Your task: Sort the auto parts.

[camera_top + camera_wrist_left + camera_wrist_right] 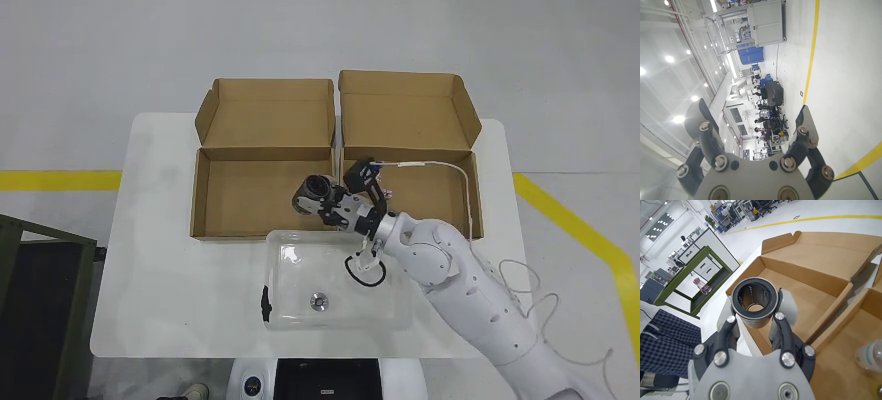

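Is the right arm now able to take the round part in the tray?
Probably not yet. The right gripper is shut on the bearing, so it has no free grip. The round part lies uncovered in the tray, so the way looks free after release.

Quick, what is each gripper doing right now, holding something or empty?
Left gripper: open, holding nothing.
Right gripper: closed on a linear bearing, above the left cardboard box.
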`<move>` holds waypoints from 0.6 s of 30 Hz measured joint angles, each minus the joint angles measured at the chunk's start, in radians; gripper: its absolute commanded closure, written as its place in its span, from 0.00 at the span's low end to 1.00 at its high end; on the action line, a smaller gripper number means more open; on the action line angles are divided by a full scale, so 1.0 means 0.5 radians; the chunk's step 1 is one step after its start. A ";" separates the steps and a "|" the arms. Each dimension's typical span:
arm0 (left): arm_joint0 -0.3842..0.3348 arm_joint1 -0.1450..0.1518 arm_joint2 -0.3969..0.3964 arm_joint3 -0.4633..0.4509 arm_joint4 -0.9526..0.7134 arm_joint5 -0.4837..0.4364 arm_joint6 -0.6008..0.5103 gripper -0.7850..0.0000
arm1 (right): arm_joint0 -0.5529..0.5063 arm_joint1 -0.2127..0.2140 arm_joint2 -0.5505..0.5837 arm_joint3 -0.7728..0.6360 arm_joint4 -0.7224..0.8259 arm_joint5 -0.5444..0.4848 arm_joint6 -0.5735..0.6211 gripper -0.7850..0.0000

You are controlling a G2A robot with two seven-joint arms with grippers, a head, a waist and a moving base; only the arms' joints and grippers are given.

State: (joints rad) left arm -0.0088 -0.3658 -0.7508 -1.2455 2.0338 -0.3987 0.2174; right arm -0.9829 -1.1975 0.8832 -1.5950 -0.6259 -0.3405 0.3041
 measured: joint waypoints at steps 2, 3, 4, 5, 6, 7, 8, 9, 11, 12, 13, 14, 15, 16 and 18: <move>0.000 0.000 0.000 0.000 0.000 0.000 0.000 0.00 | 0.049 -0.017 -0.038 0.041 -0.045 0.005 -0.006 1.00; 0.000 0.000 0.000 0.000 0.000 0.000 0.000 0.00 | 0.067 -0.024 -0.054 0.058 -0.062 0.009 -0.009 1.00; 0.000 0.000 0.000 0.000 0.000 0.000 0.000 0.00 | 0.089 -0.034 -0.074 0.083 -0.084 0.013 -0.013 1.00; 0.000 0.000 0.000 0.000 0.000 0.000 0.000 0.00 | 0.105 -0.041 -0.089 0.102 -0.103 0.016 -0.016 1.00; 0.000 0.000 0.000 0.000 0.000 0.000 0.000 0.00 | 0.122 -0.048 -0.103 0.121 -0.126 0.018 -0.020 1.00; 0.000 0.000 0.000 0.000 0.000 0.000 0.000 0.00 | 0.143 -0.057 -0.122 0.143 -0.155 0.023 -0.025 1.00; 0.000 0.000 0.000 0.000 0.000 0.000 0.000 0.00 | 0.159 -0.064 -0.134 0.158 -0.176 0.027 -0.029 1.00; 0.000 0.000 0.000 0.000 0.000 0.000 0.000 0.00 | 0.174 -0.070 -0.145 0.174 -0.194 0.032 -0.034 1.00; 0.000 0.000 0.000 0.000 0.000 0.000 0.000 0.00 | 0.208 -0.085 -0.164 0.211 -0.229 0.044 -0.047 1.00; 0.000 0.000 0.000 0.000 0.000 0.000 0.000 0.00 | 0.223 -0.091 -0.172 0.226 -0.245 0.047 -0.048 1.00; 0.000 0.000 0.000 0.000 0.000 0.000 0.000 0.00 | 0.244 -0.099 -0.180 0.246 -0.266 0.050 -0.046 1.00; 0.000 0.000 0.000 0.000 0.000 0.000 0.000 0.00 | 0.261 -0.104 -0.185 0.261 -0.280 0.051 -0.042 1.00; 0.000 0.000 0.000 0.000 0.000 0.000 0.000 0.00 | 0.277 -0.109 -0.190 0.278 -0.293 0.052 -0.037 1.00; 0.000 0.000 0.000 0.000 0.000 0.000 0.000 0.00 | 0.298 -0.116 -0.196 0.300 -0.313 0.054 -0.030 1.00; 0.000 0.000 0.000 0.000 0.000 0.000 0.000 0.00 | 0.327 -0.126 -0.206 0.335 -0.343 0.055 -0.022 1.00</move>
State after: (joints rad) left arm -0.0088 -0.3658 -0.7508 -1.2455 2.0338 -0.3987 0.2174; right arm -0.8193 -1.2605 0.7803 -1.4272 -0.7972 -0.3131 0.2929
